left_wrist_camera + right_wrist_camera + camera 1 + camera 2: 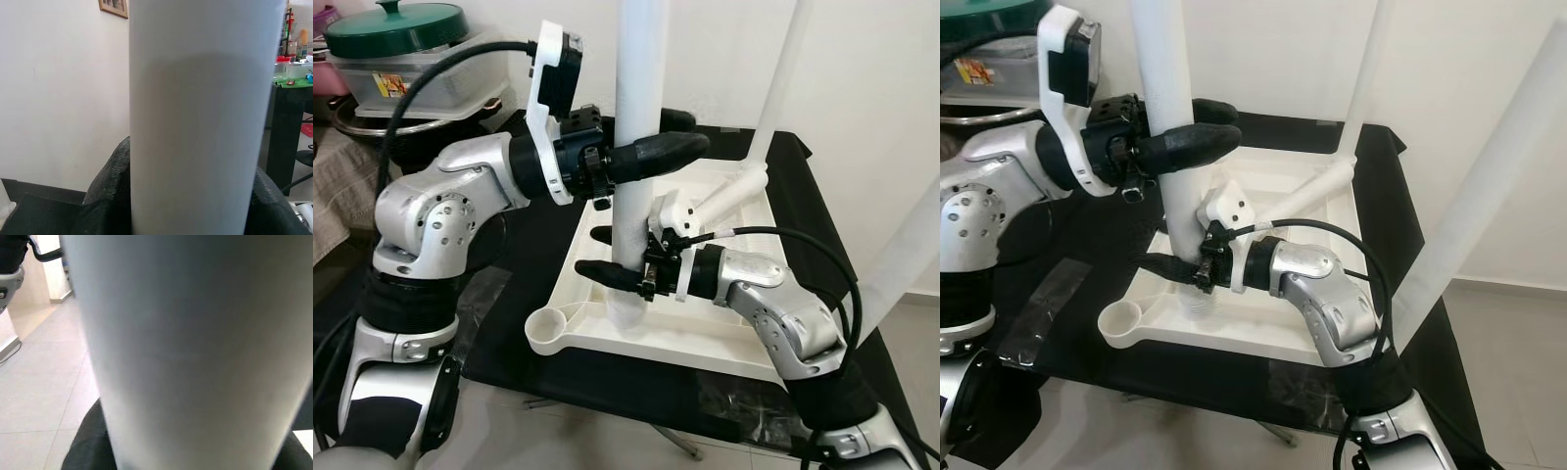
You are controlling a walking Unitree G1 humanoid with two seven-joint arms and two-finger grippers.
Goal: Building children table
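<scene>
From the left eye view I see the white tabletop (705,338) lying upside down on the black worktop (538,372), and I have both hands on one upright white leg (636,117) near its front corner: my left hand (651,157) is clamped around the leg higher up, and my right hand (607,257) is clamped around it low down, near its lower end, which hangs free above the tabletop. Two more legs (783,78) stand up farther back and to the right, so I judge some of the legs are already in place. The right eye view gives the same layout, with a round corner socket (1124,321) at the near left of the tabletop standing empty, which tells me at least one leg is left to fit. In the left wrist view the leg spans the middle of the frame between my two black fingers (110,196), pressed close on both sides. The right wrist view is similar but blurred, the leg tight against the fingers (88,450). I judge this leg is still held in the air, and it is not yet home.
</scene>
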